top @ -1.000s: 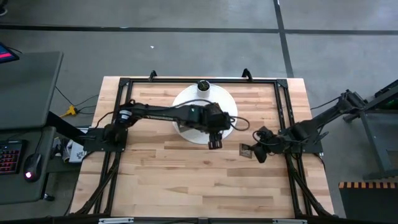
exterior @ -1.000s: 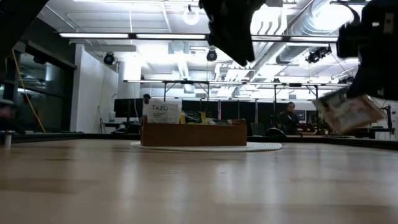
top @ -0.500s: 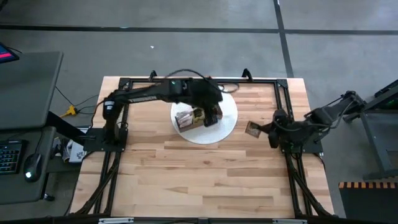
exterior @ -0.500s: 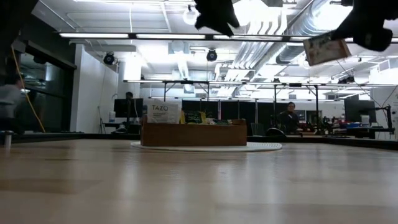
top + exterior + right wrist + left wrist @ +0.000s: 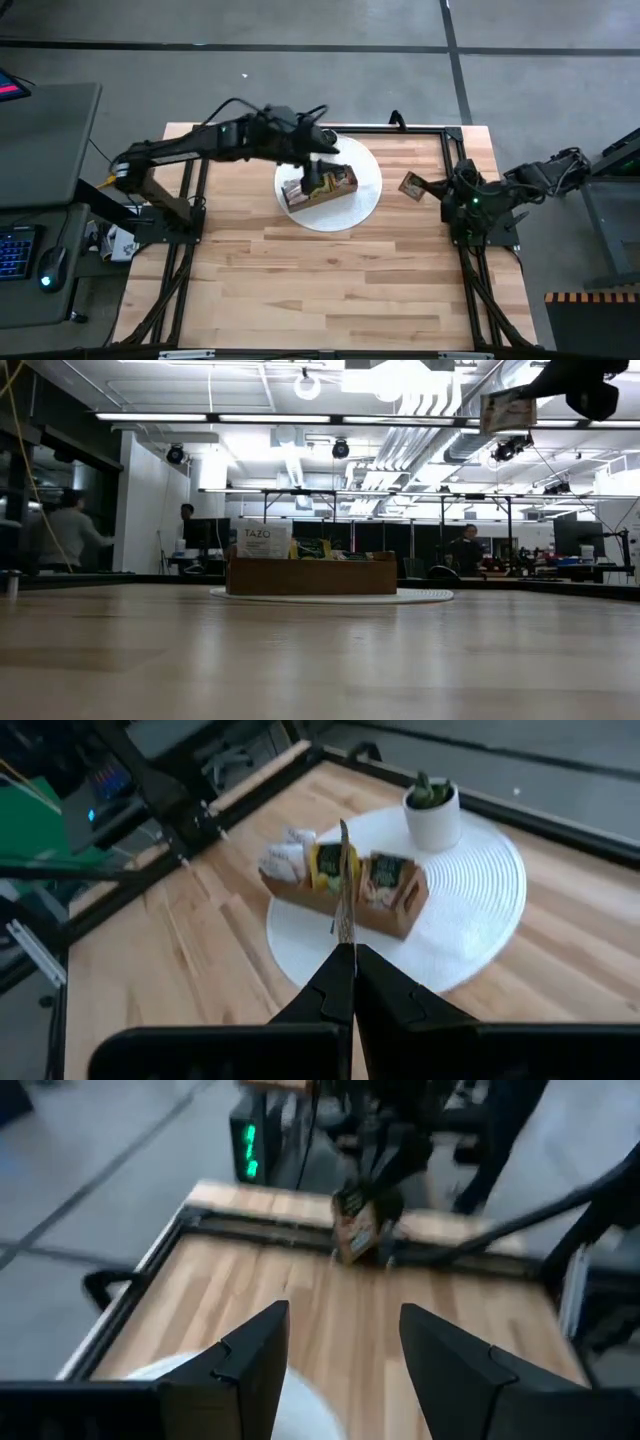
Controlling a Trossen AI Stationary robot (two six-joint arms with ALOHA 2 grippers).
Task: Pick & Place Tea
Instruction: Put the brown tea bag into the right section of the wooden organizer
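A brown wooden tray [image 5: 322, 188] with tea sachets standing in it sits on a round white mat [image 5: 365, 195]; it also shows in the right wrist view [image 5: 390, 915] and the low view [image 5: 312, 575]. My left gripper [image 5: 319, 181] hovers open above the tray, with nothing between its fingers [image 5: 345, 1350]. At the table's right, my right gripper [image 5: 432, 190] is shut on one tan-and-green tea sachet [image 5: 411, 185], held high over the bare wood [image 5: 505, 410]. My right gripper pinches the sachet's near end [image 5: 343, 942] between its two fingers. The sachet sticks out ahead of the fingertips toward the tray, seen edge-on in the wrist view. It is lifted well clear of the table [image 5: 505, 410].
A small white pot with a green plant [image 5: 432, 812] stands on the mat behind the tray. A black metal frame [image 5: 455, 160] runs around the tabletop. Bare wood lies between the mat and the near edge. People move in the room behind the table [image 5: 68, 530].
My left gripper has risen and drawn back from in front of the mat toward the far left, and now hangs over the tray. My right gripper has climbed and moved toward the far edge, carrying the sachet from low over the table to high up.
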